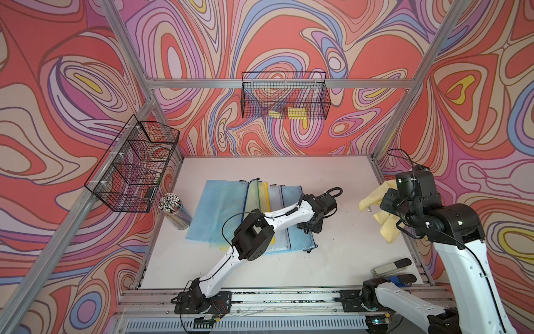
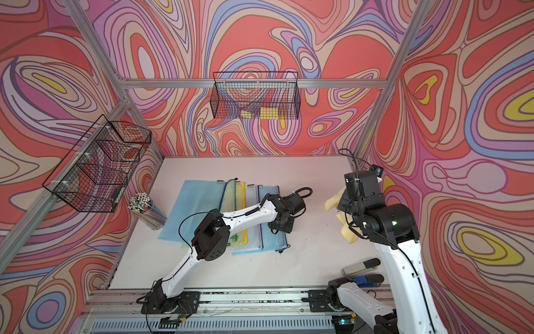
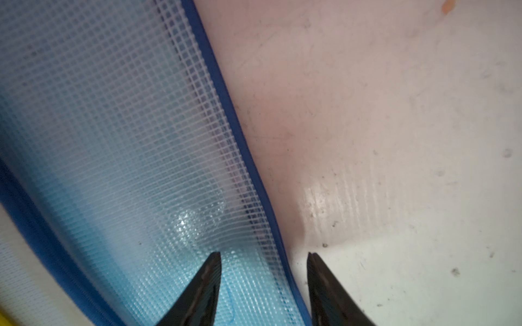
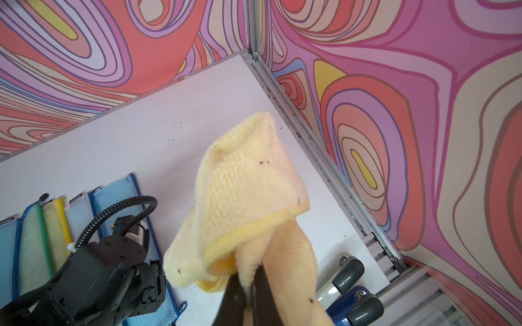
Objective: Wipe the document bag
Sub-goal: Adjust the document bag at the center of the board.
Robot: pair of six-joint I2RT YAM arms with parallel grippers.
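5 mesh zip bags (image 1: 219, 208) lie flat and overlapped in a row on the white table (image 1: 332, 260), left of its middle. The document bag (image 1: 297, 243) with the dark blue binding is the one at the right end of the row, partly under its neighbour; it shows in both top views (image 2: 274, 243) and in the right wrist view (image 4: 118, 192).

The left gripper (image 1: 307, 228) reaches across the row and points down at this bag's right edge. In the left wrist view the gripper (image 3: 264, 255) has its jaws spread, with the blue binding running between them. 1 of its fingers (image 3: 206, 282) is over the mesh of the document bag (image 3: 113, 141) and the other is over bare table. Whether the tips touch the surface cannot be told.

The right gripper (image 4: 248, 282) is raised above the right side of the table, well apart from the bags. Its jaws are pressed together on a bunched yellow cloth (image 4: 248, 192), which hangs from them in folds and carries a few dark specks. Both top views show the cloth (image 1: 368, 199) (image 2: 332, 202) partly hidden by the wrist.

A cup of pens (image 1: 173, 208) stands just beside the left end of the row. A grey stapler (image 1: 390, 267) and a blue stapler (image 1: 401, 279) lie at the near right corner. 2 wire baskets (image 1: 284, 95) (image 1: 133, 164) hang on the frame.
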